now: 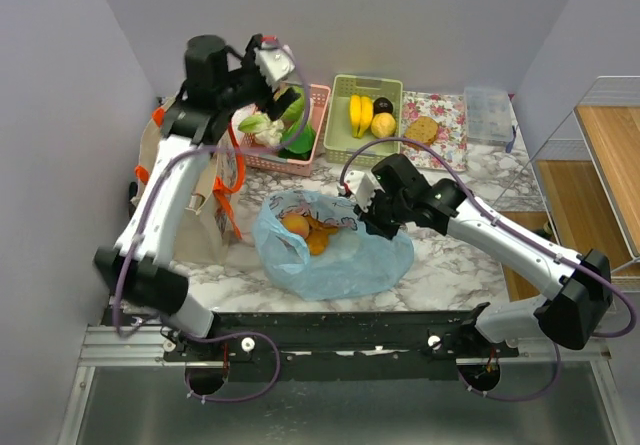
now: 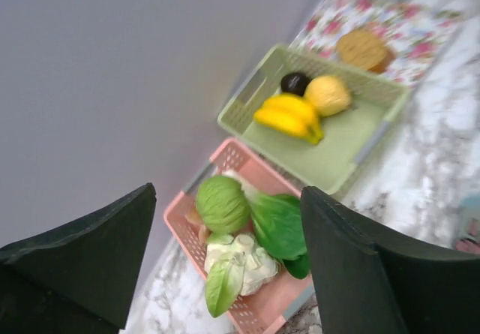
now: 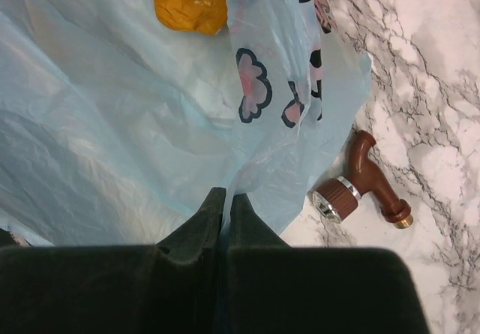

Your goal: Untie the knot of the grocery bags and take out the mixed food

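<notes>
The light blue grocery bag (image 1: 335, 250) lies crumpled on the marble table, its mouth facing left. Orange and peach-coloured food (image 1: 305, 233) shows inside it. My right gripper (image 1: 362, 215) is shut on a fold of the bag's thin plastic (image 3: 112, 124), pinched between its fingertips (image 3: 227, 195). An orange piece (image 3: 184, 4) shows through the bag beyond them. My left gripper (image 1: 290, 100) hangs open and holds nothing above the pink basket (image 1: 318, 93). Between its fingers (image 2: 229, 199) I see a round green cabbage (image 2: 222, 203) lying in that basket (image 2: 187, 236). The knot is not in view.
A cauliflower (image 2: 244, 259) and a leafy green (image 2: 281, 225) share the pink basket. A green basket (image 1: 340, 90) holds bananas (image 1: 360, 115). Bread (image 1: 423, 129) lies on a floral mat. A beige tote (image 1: 215, 215) stands at the left. A brown tap-shaped toy (image 3: 364, 188) lies beside the bag.
</notes>
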`<state>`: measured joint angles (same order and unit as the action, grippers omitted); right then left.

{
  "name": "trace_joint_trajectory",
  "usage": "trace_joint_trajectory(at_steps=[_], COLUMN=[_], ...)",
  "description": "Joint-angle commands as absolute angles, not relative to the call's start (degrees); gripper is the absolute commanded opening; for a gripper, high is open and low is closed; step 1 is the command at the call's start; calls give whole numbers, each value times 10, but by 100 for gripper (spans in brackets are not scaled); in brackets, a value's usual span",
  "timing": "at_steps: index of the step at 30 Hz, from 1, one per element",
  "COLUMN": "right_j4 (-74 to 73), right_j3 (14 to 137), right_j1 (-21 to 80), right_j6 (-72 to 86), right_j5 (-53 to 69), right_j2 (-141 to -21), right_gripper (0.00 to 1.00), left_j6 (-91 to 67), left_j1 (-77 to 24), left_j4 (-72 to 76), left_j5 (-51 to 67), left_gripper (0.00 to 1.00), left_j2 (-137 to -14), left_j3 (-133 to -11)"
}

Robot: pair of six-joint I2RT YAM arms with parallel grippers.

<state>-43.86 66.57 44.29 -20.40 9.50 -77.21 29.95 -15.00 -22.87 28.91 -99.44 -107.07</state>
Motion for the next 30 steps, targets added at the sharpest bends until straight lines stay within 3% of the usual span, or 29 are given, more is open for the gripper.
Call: trace_joint_trajectory(at_steps=[1, 7, 11, 14, 20, 22, 30], right_j4=[-407, -395, -388, -386, -390, -388, -387], right_j3=[690, 708, 723, 725, 720, 717, 696], right_j1=[444, 441, 440, 440, 440, 440, 435], right_j6=[-164, -111, -78, -75, -78, -78, -81], right_j5=[133, 159, 191, 199, 208, 206, 191], right_j2=[-773, -766, -770, -775, -771, -766, -746], right_gripper=[1, 1, 1, 1, 1, 1, 1], left_j6=[433, 612, 640, 633, 520, 555, 617], left_j1=[-189, -281, -390, -460, -476, -465, -371], left_j4=[-319, -492, -476, -410, -383, -397, -253], left_j5=[503, 502, 430, 339, 249, 219, 172], left_gripper=[73, 46, 41, 41, 35, 30, 34], left_j2=[-746, -527, -470, -493, -643, -665, -650], left_j3=[-921, -752, -648, -595, -649, -615, -432])
